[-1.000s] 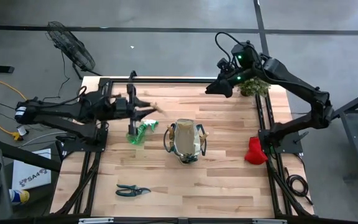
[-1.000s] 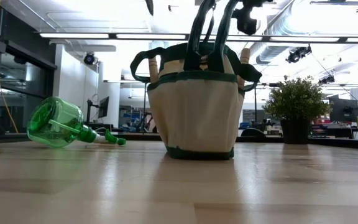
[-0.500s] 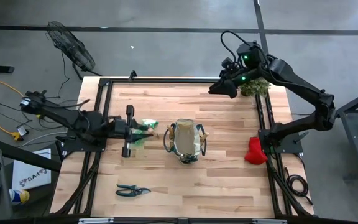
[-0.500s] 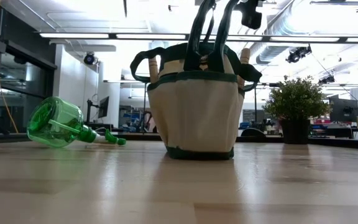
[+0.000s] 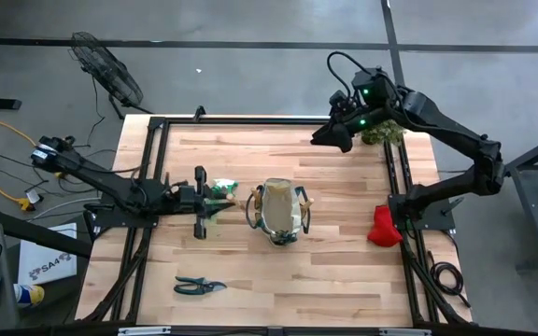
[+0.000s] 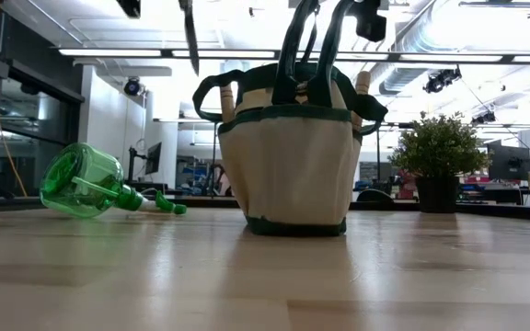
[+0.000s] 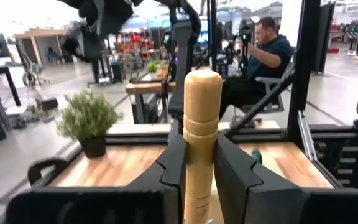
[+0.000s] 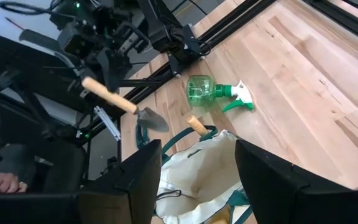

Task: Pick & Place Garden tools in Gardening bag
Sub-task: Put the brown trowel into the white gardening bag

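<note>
My left gripper (image 5: 215,199) is shut on a wooden-handled trowel (image 8: 123,104), held in the air just left of the gardening bag (image 5: 278,211) and over the green spray bottle (image 5: 219,189). The bottle lies on its side on the table (image 6: 86,181). The trowel's metal blade (image 6: 190,37) hangs down. The beige bag with dark trim stands upright (image 6: 288,152), wooden handles (image 8: 196,124) sticking out of it. My right gripper (image 5: 334,138) is open and empty, high over the far right by the potted plant (image 5: 383,131). My left gripper pinches the trowel's wooden handle (image 7: 201,146) between its two fingers (image 7: 169,171), below the handle's free end (image 7: 202,84). The fingers come level from the table's left and lie across the handle. The trowel is lifted clear, handle end up and blade (image 8: 151,119) lower.
Teal-handled pruners (image 5: 197,285) lie near the front left. A red glove (image 5: 382,226) sits at the right edge. The potted plant (image 6: 440,156) stands at the far right. Dark frame rails run along both table sides. A person (image 7: 263,53) sits beyond the table.
My left gripper, still shut on the trowel, has moved from the far left toward the near edge, then slightly toward the bag, and has come down: the blade now shows at the top of the low view. The spray bottle and bag have stayed put.
</note>
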Tool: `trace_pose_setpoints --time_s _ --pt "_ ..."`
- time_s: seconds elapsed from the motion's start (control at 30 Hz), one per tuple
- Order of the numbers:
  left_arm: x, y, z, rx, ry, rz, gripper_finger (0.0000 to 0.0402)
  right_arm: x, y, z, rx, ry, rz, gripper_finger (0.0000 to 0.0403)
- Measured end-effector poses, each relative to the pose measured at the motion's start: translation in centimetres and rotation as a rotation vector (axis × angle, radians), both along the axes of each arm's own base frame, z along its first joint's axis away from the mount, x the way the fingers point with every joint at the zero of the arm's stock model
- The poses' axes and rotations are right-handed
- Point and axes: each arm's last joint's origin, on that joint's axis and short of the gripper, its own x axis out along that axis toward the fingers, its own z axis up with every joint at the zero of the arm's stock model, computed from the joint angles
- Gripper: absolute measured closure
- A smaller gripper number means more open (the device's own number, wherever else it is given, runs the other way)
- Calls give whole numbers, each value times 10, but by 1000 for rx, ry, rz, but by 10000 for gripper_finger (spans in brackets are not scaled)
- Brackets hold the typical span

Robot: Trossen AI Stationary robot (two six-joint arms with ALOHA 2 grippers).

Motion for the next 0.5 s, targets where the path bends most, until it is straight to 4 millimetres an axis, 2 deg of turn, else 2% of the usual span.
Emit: trace_pose_setpoints --time_s 0.3,0.5 --pt "24 -10 -24 -8 -4 1 354 4 6 0 -4 13 -11 206" --pt "36 -14 -40 8 56 21 354 4 6 0 3 13 -12 206"
